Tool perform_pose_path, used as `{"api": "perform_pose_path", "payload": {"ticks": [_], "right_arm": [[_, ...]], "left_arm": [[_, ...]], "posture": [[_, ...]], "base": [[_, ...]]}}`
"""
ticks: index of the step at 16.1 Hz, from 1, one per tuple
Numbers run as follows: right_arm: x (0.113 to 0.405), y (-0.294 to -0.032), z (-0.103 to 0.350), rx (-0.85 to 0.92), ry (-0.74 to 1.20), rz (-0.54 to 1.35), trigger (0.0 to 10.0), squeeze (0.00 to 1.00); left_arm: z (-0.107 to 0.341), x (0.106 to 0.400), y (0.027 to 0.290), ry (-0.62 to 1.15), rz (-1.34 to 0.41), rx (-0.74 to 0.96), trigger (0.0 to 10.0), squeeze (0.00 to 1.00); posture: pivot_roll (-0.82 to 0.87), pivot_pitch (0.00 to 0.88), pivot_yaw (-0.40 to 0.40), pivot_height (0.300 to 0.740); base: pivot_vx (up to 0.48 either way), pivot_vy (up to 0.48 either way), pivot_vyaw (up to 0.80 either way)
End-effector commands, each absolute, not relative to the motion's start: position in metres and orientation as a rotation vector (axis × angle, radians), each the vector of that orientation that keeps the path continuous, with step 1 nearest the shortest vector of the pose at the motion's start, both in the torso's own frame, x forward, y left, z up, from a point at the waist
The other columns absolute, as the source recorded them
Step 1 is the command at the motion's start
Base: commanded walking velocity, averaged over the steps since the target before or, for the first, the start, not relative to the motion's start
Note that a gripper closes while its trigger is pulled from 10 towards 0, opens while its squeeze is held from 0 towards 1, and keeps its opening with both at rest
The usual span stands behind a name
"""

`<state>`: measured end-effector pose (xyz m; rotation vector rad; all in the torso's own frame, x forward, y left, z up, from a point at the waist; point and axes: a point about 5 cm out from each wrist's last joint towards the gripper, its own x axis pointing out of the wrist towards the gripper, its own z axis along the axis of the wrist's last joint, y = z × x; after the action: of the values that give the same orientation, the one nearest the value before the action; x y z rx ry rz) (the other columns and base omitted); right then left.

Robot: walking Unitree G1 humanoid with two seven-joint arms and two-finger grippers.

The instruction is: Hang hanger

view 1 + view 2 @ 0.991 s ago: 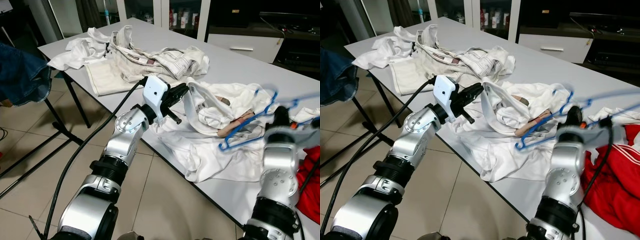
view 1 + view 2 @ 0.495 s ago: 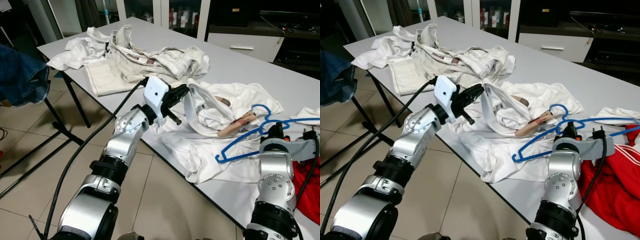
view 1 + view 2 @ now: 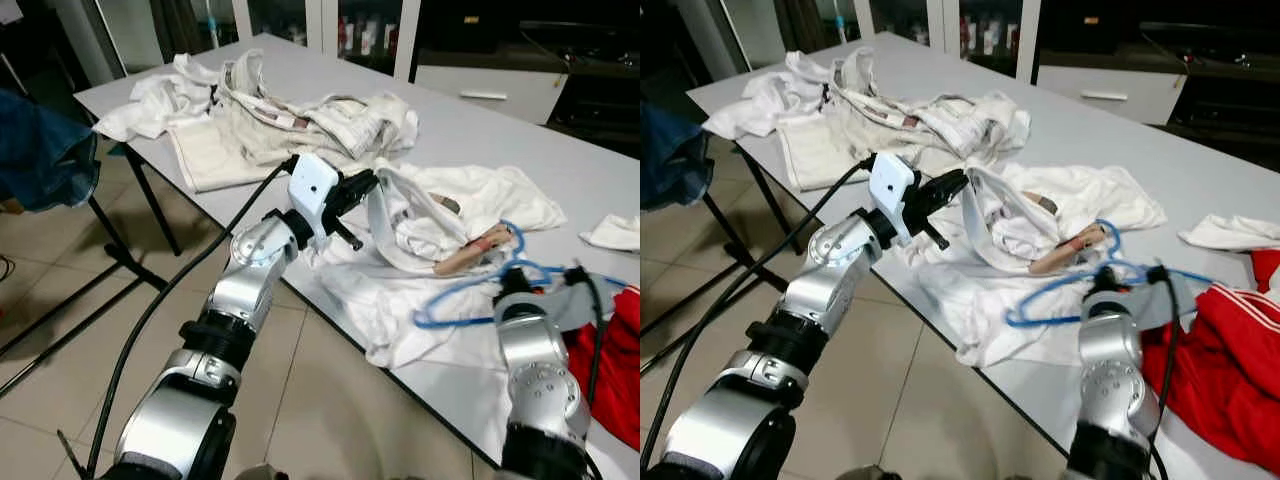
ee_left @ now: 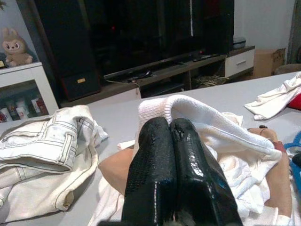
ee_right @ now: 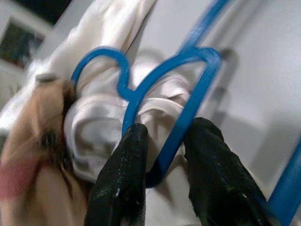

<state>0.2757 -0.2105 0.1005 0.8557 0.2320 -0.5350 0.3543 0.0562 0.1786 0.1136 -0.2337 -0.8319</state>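
A blue wire hanger (image 3: pixel 462 295) lies low over the white garment (image 3: pixel 420 300) spread at the near edge of the grey table (image 3: pixel 480 130). My right gripper (image 5: pixel 167 129) is open around the hanger's wire just below its hook (image 5: pixel 101 61), with one black finger on each side. My left gripper (image 3: pixel 362 186) holds up the garment's ribbed collar (image 4: pixel 188 106), its fingers (image 4: pixel 155 155) pressed shut on the cloth. A tan piece (image 3: pixel 475 250) pokes out of the garment beside the hanger's hook.
Cream jeans and other pale clothes (image 3: pixel 300 120) are heaped at the table's far left. A red garment (image 3: pixel 615 380) lies at the right edge and a small white cloth (image 3: pixel 615 232) behind it. Blue denim (image 3: pixel 40 150) hangs at the far left, over tiled floor.
My right arm has brought the blue hanger down and leftward, from raised above the table to low over the white garment. The left gripper has stayed put on the collar.
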Motion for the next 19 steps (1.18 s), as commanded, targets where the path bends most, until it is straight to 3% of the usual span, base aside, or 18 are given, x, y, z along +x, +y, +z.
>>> {"api": "perform_pose_path", "payload": {"ticks": [1,2,5,6,9,16,19], "right_arm": [[0.273,-0.203,0.099,0.826,0.278,-0.5,10.0,0.76],[0.269,-0.202,0.101,0.783,0.285,-0.472,10.0,0.0],[0.268,-0.197,0.115,0.559,0.286,-0.353,10.0,0.0],[0.271,-0.196,0.129,0.404,0.25,-0.292,10.0,0.0],[0.278,-0.2,0.144,0.275,0.248,-0.218,10.0,0.0],[0.28,-0.204,0.133,0.273,0.39,-0.132,10.0,0.0],[0.275,-0.199,0.124,0.43,0.438,-0.148,10.0,0.0]], "left_arm": [[0.183,0.355,0.058,-0.254,-0.829,0.133,10.0,0.0],[0.183,0.355,0.057,-0.255,-0.829,0.133,10.0,0.0],[0.183,0.355,0.057,-0.255,-0.831,0.132,10.0,0.0],[0.183,0.355,0.056,-0.255,-0.831,0.131,10.0,0.0],[0.183,0.355,0.056,-0.257,-0.827,0.131,10.0,0.0],[0.183,0.356,0.06,-0.257,-0.815,0.135,10.0,0.0],[0.183,0.356,0.058,-0.257,-0.822,0.135,10.0,0.0]], "posture": [[-0.05,0.0,0.062,0.723],[-0.05,0.0,0.061,0.723],[-0.06,0.0,0.062,0.723],[-0.06,0.0,0.06,0.723],[-0.05,0.0,0.056,0.723],[-0.05,0.0,0.054,0.723],[-0.05,0.0,0.056,0.723]], "base": [[0.0,0.0,0.0],[0.0,0.0,0.0],[0.0,0.0,0.0],[0.0,0.0,0.0],[0.0,0.0,0.0],[0.0,0.0,0.0],[0.0,0.0,0.0]]}}
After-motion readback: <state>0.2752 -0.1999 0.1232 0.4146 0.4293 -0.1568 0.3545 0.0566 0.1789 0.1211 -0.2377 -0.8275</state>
